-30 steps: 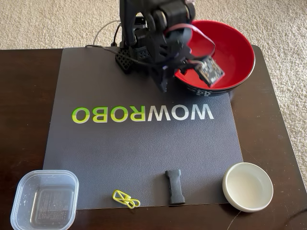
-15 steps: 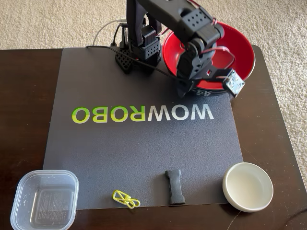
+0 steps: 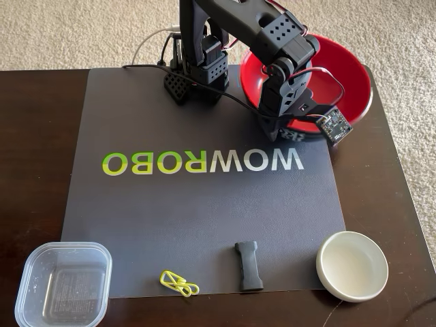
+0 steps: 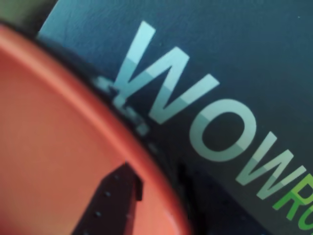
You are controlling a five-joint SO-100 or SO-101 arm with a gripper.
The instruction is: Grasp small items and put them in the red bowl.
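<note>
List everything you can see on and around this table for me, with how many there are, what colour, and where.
Red bowl: one, glossy red inside, dark outside with white marks, far right corner of the mat in the fixed view.
White dish: one, white, near right, off the mat's corner.
Bone-shaped piece: one, black, near edge of the mat, middle.
Paper clips: one linked bunch, yellow, near edge, left of the black piece.
Plastic container: one, clear, near left corner.
Mat: one, dark grey, lettered WOWROBO.
Table: one, dark brown.
Carpet: beige, beyond the table.
Robot arm: one, black, over the bowl's near rim; its jaws cannot be judged open or shut.
</note>
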